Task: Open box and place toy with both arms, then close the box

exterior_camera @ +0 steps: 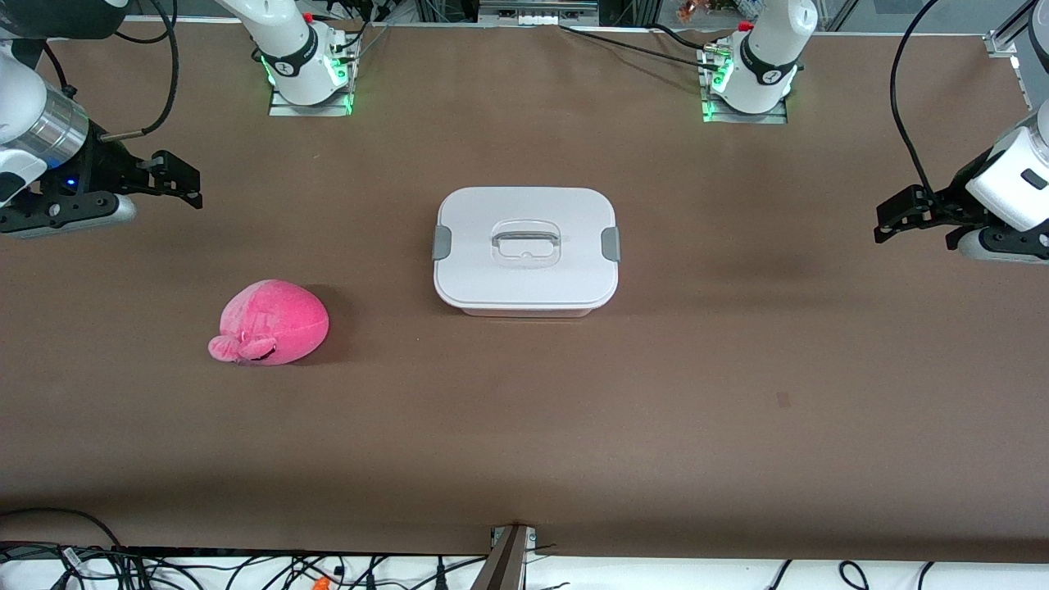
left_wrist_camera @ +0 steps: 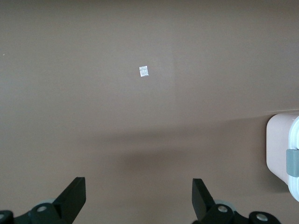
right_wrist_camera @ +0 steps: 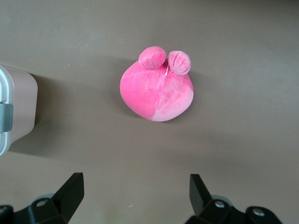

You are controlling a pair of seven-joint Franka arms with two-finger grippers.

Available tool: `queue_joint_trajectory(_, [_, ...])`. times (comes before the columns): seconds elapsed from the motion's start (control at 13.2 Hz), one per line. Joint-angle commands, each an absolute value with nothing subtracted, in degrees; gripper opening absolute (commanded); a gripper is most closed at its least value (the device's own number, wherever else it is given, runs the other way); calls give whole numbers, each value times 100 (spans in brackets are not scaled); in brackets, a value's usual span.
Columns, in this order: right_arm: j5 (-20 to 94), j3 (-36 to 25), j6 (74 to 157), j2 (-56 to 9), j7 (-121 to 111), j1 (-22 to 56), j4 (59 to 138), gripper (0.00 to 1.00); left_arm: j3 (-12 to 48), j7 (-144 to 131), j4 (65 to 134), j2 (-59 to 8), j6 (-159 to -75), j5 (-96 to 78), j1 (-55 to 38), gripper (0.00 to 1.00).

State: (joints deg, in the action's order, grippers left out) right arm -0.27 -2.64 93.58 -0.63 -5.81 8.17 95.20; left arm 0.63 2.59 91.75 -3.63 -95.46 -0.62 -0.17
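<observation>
The box (exterior_camera: 525,251) stands shut at the table's middle, white lid on, both grey side clips down, clear handle on top. Its edge shows in the left wrist view (left_wrist_camera: 284,154) and in the right wrist view (right_wrist_camera: 14,109). The toy (exterior_camera: 270,322), a bright-pink plush blob, lies on the table toward the right arm's end, nearer the front camera than the box; it also shows in the right wrist view (right_wrist_camera: 157,88). My right gripper (exterior_camera: 176,179) hangs open and empty over bare table at the right arm's end. My left gripper (exterior_camera: 901,215) hangs open and empty over bare table at the left arm's end.
The brown table (exterior_camera: 524,426) is wide and flat. A small pale mark (left_wrist_camera: 144,71) lies on it under the left wrist. Cables run along the table's front edge (exterior_camera: 246,565), and the arm bases (exterior_camera: 307,74) stand at the back.
</observation>
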Motion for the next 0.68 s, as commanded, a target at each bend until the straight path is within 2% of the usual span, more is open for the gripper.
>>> queue_joint_trajectory(0.0, [-105,-141,9325,-88,-677,668,9440,100,53,202,9123,-351,-9439,-27,-53,100])
queue_joint_trajectory(0.6, [-167,-149,9290,-97,-694,650,9431,100,88,185,9105,-387,-9352,-18,-114,100])
